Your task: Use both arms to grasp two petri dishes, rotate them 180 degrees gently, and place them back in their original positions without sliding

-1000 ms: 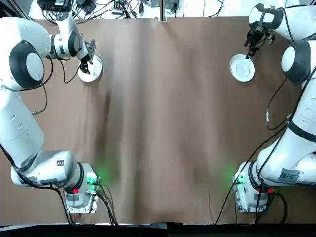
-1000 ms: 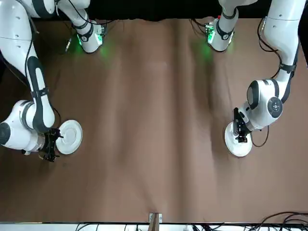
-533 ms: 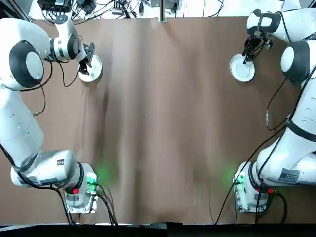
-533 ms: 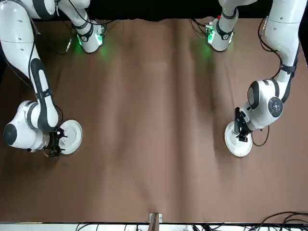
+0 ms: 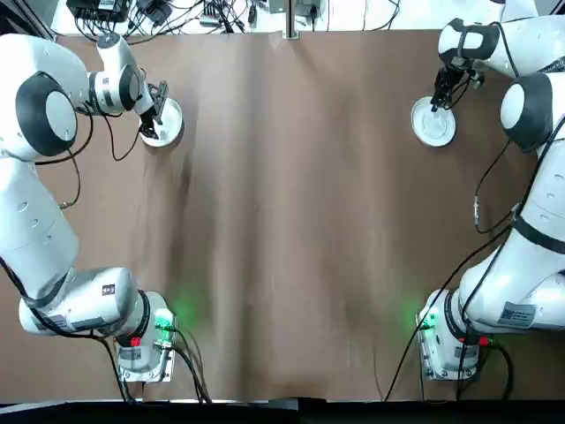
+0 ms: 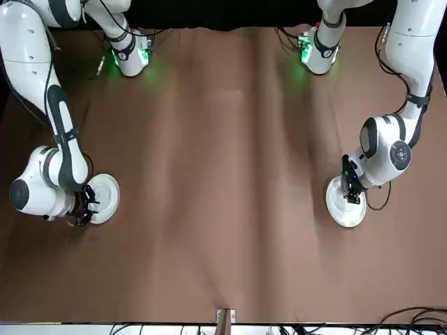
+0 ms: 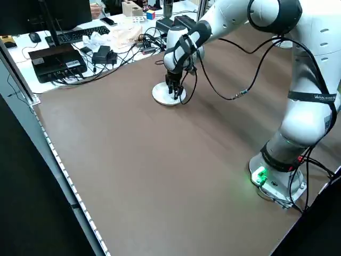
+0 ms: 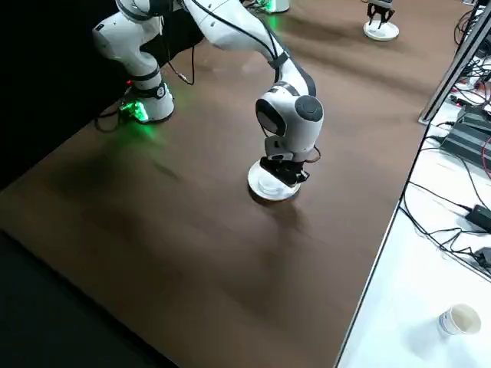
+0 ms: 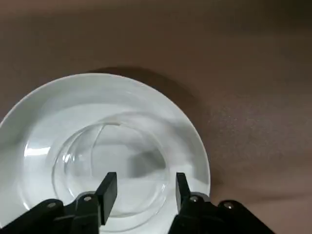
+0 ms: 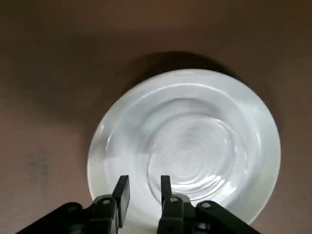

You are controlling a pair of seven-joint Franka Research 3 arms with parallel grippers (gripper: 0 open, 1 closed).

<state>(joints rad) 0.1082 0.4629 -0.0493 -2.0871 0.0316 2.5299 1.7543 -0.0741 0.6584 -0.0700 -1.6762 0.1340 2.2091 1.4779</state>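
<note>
White plates point(image 10: 114, 146) hold clear petri dishes point(image 10: 197, 153), L claw point(image 9: 146, 176) & R claw point(image 10: 145, 177) over 'em, both apart.

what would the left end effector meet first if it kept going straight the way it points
Probably the clear petri dish on the white plate, since the open fingertips point toward it; depth between them is unclear.

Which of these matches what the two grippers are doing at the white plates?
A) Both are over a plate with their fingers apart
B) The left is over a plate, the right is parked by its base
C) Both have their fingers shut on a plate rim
A: the wrist views show a gap between the fingers of both the left gripper and the right gripper, each over its white plate.
</note>
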